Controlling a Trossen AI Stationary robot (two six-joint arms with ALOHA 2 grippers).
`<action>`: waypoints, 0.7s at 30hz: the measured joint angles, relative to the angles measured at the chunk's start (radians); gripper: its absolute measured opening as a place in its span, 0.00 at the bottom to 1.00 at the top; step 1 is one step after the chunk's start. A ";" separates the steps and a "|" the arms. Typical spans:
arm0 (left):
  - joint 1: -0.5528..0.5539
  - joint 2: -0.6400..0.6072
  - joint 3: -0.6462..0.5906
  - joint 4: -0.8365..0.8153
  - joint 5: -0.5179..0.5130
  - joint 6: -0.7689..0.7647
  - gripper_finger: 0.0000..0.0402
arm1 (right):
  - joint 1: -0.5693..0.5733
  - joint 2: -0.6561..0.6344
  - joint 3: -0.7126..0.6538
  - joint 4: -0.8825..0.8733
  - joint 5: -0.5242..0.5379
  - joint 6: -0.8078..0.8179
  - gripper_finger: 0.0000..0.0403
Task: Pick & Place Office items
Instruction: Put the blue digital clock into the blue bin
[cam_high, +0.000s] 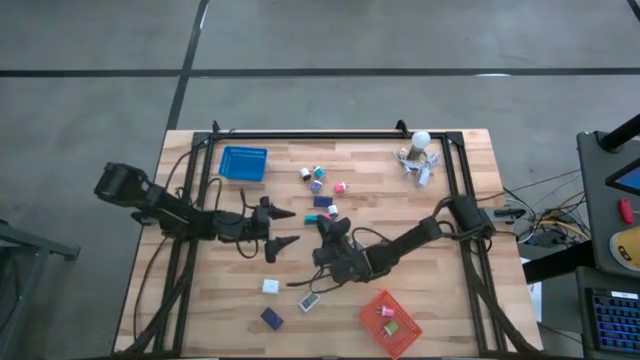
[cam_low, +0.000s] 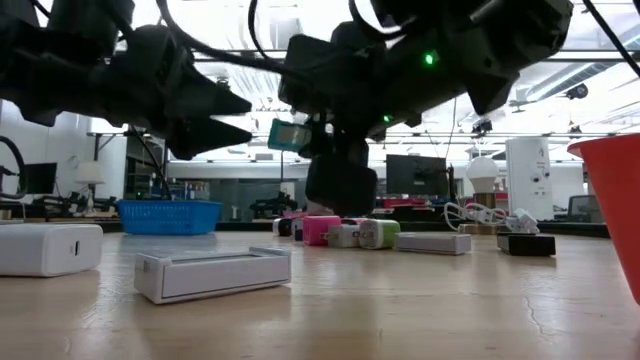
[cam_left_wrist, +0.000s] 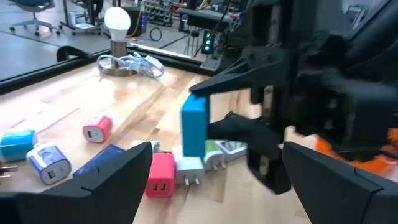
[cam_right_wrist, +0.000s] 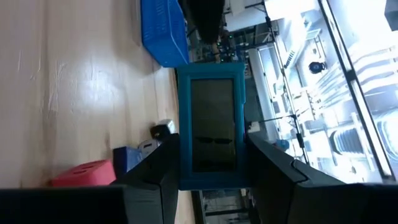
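At table centre, your left gripper (cam_high: 283, 229) hangs with jaws wide and empty. Just to its right, the right gripper (cam_high: 322, 232) pinches a teal box (cam_right_wrist: 210, 126) by its long edges, lifted off the table. It looks light, rigid and smooth; keep to those flat sides.

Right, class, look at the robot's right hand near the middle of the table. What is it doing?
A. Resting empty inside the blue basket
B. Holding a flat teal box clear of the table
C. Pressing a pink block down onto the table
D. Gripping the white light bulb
B: the right hand is shut on the teal box, and the low view shows that box hanging above the table.
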 joint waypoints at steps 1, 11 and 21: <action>0.004 0.004 0.001 -0.001 0.000 0.005 0.89 | 0.002 -0.001 0.009 0.001 -0.002 -0.008 0.34; 0.016 0.010 0.032 0.003 0.006 0.032 0.86 | 0.006 0.004 0.062 0.000 -0.055 -0.026 0.34; 0.023 0.012 0.031 0.000 -0.004 0.031 0.85 | 0.007 0.006 0.068 -0.002 -0.061 -0.029 0.34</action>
